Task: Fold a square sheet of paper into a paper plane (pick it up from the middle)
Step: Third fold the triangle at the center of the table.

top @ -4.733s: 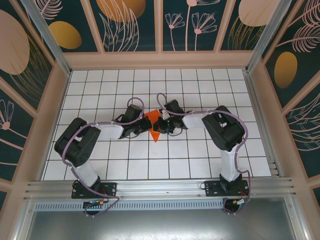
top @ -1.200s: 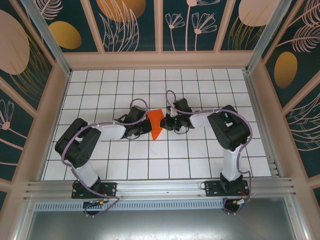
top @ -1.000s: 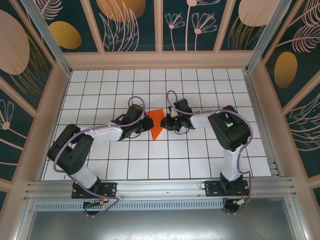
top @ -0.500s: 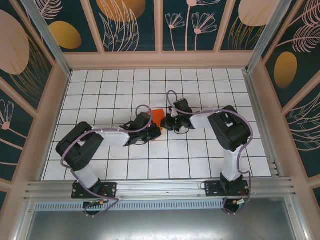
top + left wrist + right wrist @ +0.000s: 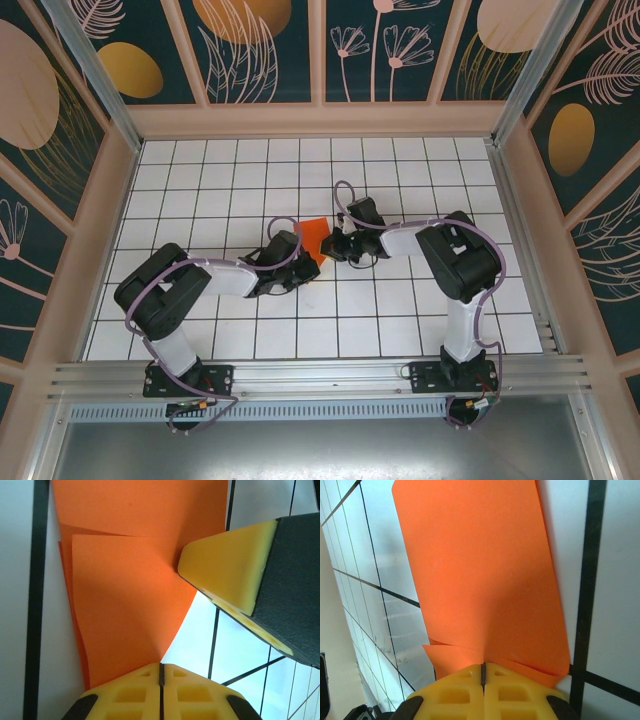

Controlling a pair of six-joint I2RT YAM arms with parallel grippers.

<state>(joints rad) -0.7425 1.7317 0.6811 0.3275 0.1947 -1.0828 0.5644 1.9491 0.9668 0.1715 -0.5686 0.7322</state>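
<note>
The sheet of paper (image 5: 313,233) is lying on the white gridded table (image 5: 400,180), near the middle of the work area and between the two wrists. It is showing as a partly folded orange-red piece. In the left wrist view one layer (image 5: 125,595) is overlapping another, with a fold edge running across the upper part and a stepped edge running down the left side.

The left gripper (image 5: 308,262) is sitting at the near left side of the sheet. In the left wrist view its yellow fingers (image 5: 130,695) are standing fully together, with only a thin seam between them. The narrow near end of the sheet is running up to the tips and passing beneath them. Whether a layer is being pinched cannot be determined.

The right gripper (image 5: 329,247) is sitting at the right side of the sheet, close to the left gripper. In the right wrist view its jaws are likewise pressed together. The sheet (image 5: 485,580) is extending away from the tips, with small folded corners showing on both sides of them. In the left wrist view, one right-gripper finger (image 5: 227,567) is sitting at the sheet's right edge, level with the fold
</note>
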